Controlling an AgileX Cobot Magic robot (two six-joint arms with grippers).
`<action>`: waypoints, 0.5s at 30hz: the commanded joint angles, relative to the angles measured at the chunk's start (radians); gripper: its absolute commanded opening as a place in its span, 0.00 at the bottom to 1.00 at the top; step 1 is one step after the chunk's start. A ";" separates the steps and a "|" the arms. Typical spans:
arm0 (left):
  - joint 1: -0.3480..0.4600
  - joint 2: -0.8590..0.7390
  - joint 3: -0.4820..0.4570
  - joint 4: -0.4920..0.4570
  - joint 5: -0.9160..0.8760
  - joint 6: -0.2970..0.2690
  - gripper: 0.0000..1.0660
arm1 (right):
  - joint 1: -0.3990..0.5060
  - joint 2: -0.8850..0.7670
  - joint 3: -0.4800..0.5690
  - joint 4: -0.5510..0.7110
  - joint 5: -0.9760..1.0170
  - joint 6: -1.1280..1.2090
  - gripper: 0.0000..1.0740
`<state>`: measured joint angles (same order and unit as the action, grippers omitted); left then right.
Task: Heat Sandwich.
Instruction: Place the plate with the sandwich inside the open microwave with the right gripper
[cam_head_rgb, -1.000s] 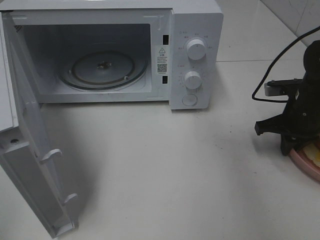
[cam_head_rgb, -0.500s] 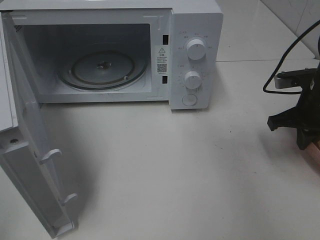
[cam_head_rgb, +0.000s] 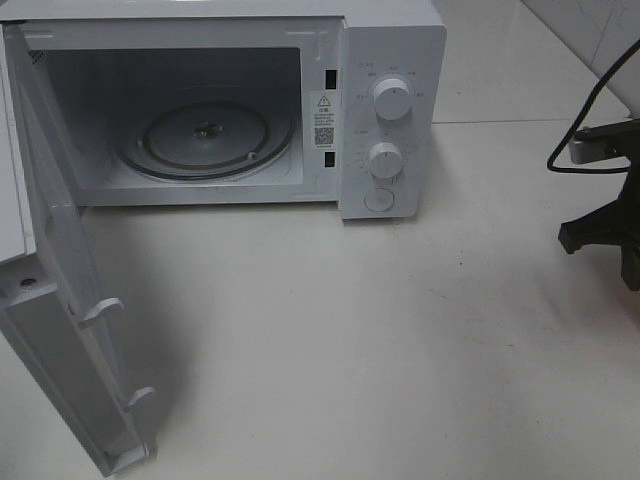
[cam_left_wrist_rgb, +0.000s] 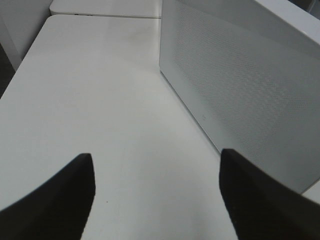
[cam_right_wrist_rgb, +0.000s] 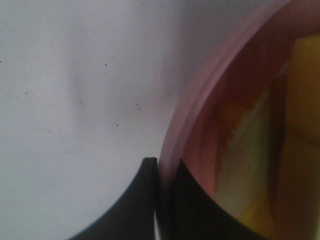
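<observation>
Two tools, two very different states. The right tool (cam_right_wrist_rgb: 161, 172) is clamped on the rim of the pink plate (cam_right_wrist_rgb: 200, 105). One dark finger (cam_right_wrist_rgb: 142, 205) sits outside the lip and the other inside it, so the rim is pinched between them. The left tool (cam_left_wrist_rgb: 156, 170) stands wide apart. Its black fingers (cam_left_wrist_rgb: 55, 200) hold nothing and hang over the bare bench (cam_left_wrist_rgb: 100, 90), just beside the microwave (cam_left_wrist_rgb: 240, 85) and its perforated side wall.

The sandwich (cam_right_wrist_rgb: 255, 150) lies on that plate, right by the clamped tool. The right arm (cam_head_rgb: 605, 235) shows on the control-panel side of the microwave, well apart from it. The close view is blurred, so I cannot tell the sandwich's outline or which way its long axis points. Its pale and yellow bands run roughly away from the tool's tips.

The plate is round and glossy, with a stepped lip. The sandwich reads as soft, pale bread with bright yellow filling. The microwave is a white box with its door (cam_head_rgb: 50, 350) swung fully open. Inside sits a round glass turntable (cam_head_rgb: 207, 135), and the panel carries two round knobs (cam_head_rgb: 392, 97) (plus a round button below them). The bench is smooth and off-white, with tiny dark specks.
</observation>
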<state>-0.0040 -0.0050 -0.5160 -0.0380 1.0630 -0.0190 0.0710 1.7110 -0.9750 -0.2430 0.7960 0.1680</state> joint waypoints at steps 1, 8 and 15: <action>-0.007 -0.023 0.001 -0.001 0.005 0.001 0.63 | 0.002 -0.055 0.003 -0.034 0.040 -0.014 0.00; -0.007 -0.023 0.001 -0.001 0.005 0.001 0.63 | 0.002 -0.116 0.003 -0.040 0.069 -0.031 0.00; -0.007 -0.023 0.001 -0.001 0.005 0.001 0.63 | 0.060 -0.152 0.003 -0.063 0.104 -0.036 0.00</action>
<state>-0.0040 -0.0050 -0.5160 -0.0380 1.0630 -0.0190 0.1140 1.5740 -0.9750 -0.2730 0.8840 0.1450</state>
